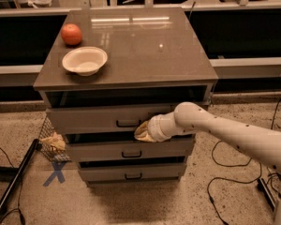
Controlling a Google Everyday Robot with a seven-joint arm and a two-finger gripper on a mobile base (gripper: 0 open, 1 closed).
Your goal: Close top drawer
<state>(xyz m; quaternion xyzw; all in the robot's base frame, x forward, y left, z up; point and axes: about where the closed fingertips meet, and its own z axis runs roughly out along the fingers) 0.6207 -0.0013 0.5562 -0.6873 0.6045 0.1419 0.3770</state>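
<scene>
Your gripper (144,131) presses against the lower edge of the top drawer (89,118), just right of its black handle (127,123); whether it is wide or narrow, you cannot tell. The white arm (234,135) reaches in from the right. The grey desk (150,50) caps the cabinet. Below the desk's front edge the top drawer stands slightly pulled out, with a dark gap above its front. Two lower drawer fronts (103,151) sit beneath it. A white bowl (85,60) rests near the desk's left edge. A red-orange fruit (71,33) sits just behind the bowl, toward the back-left corner.
</scene>
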